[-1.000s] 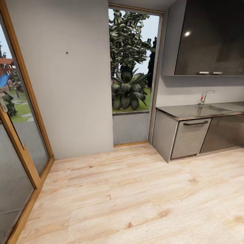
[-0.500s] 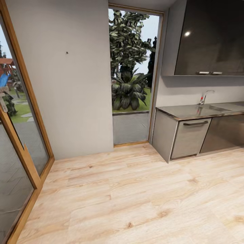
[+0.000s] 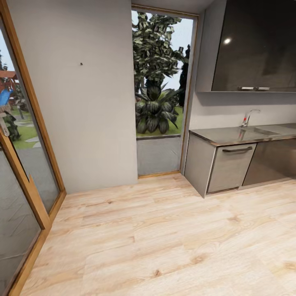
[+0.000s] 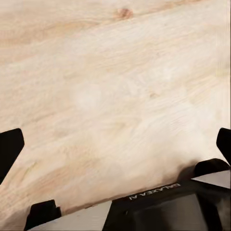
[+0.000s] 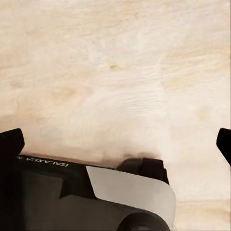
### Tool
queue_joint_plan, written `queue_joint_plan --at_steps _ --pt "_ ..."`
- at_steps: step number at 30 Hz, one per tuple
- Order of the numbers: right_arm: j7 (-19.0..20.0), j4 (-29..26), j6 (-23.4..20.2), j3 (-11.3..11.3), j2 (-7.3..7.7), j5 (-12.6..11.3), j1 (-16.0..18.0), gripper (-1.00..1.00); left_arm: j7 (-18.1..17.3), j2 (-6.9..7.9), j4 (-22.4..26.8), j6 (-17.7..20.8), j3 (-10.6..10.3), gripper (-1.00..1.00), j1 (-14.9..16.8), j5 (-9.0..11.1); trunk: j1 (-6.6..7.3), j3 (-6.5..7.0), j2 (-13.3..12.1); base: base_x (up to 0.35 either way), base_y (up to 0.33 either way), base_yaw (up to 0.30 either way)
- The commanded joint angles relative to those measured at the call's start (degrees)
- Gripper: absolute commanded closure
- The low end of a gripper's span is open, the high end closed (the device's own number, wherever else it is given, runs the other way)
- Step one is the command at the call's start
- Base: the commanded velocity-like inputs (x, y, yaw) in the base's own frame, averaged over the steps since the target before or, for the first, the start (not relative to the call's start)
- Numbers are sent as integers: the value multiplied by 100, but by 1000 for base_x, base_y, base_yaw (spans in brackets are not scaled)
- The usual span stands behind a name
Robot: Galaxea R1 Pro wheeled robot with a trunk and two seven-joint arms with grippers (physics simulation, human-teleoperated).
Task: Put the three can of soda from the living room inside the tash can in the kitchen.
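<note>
**Robot in the kitchen, no cans and no bin to see**

While the robot faces a corner of the kitchen, none of the orange soda cans shows, and the trash can does not show either, so I cannot tell where they are or how many cans are already in the bin. My guess is that the robot is on its way, and it needs to find the cans or the bin next.

At the left of the head view stands one glass door (image 3: 24,164) with a wood frame. Next comes one plain grey wall (image 3: 82,102). After that is one tall window (image 3: 161,94), with dark green plants outside. To the right is one steel counter (image 3: 230,135) with one sink (image 3: 263,131) and one tap (image 3: 248,117). Under the counter is one drawer front with a dark handle (image 3: 237,149). Above hangs one dark shiny wall cabinet (image 3: 255,45). The light wood floor (image 3: 164,238) runs across the bottom.

The left wrist view looks down at the floor. The left gripper (image 4: 115,149) has its two dark fingertips far apart at the picture's edges, so the claw is wide and holds nothing. The right gripper (image 5: 115,144) is the same: wide, with only floor between its tips.
</note>
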State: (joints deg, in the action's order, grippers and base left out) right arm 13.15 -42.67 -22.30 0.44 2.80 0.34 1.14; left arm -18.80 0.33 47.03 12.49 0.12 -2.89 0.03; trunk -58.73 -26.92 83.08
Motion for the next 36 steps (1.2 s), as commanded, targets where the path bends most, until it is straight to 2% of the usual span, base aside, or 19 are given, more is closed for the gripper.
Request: queue_joint_plan --at_steps 1,2,4,5,7,9,10,13,16,19,36 --pt "107 -144 -28 0 20 1 -1 -100 -247 15 130 14 1 -100 -1 -5 0 0 0 0 0 0" --pt "339 -381 -58 0 48 6 0 -100 -684 58 345 34 3 -100 -1 -8 0 0 0 0 0 0" --pt "578 -551 -67 0 66 14 0 -100 -1054 114 514 45 4 -100 -1 -9 0 0 0 0 0 0" --pt "786 -667 -26 0 79 19 1 -100 -1354 166 629 49 6 -100 -1 -10 0 0 0 0 0 0" --pt "985 -774 240 0 101 23 12 -100 -1653 234 729 35 10 -100 -1 -11 0 0 0 0 0 0" --pt "1062 -806 539 3 109 25 17 -100 -1760 279 764 11 12 -100 -1 -12 0 0 0 0 0 0" --pt "1129 -822 924 6 112 26 22 -100 -1845 349 792 -82 24 -100 -1 -12 0 0 0 0 0 0" --pt "1176 -811 1215 6 120 27 25 -100 -1918 471 810 -316 155 -100 -1 -10 0 0 0 0 0 0" --pt "1191 -785 1321 4 123 33 23 -100 -1958 522 820 -429 329 -100 -1 3 0 0 0 0 0 0" --pt "1194 -772 1354 3 124 35 20 -100 -1975 536 823 -461 392 -100 -1 13 0 0 0 0 0 0" --pt "1197 -622 1379 -4 124 31 17 -100 -1990 555 790 -484 454 -100 -1 23 0 3 0 0 0 -13"
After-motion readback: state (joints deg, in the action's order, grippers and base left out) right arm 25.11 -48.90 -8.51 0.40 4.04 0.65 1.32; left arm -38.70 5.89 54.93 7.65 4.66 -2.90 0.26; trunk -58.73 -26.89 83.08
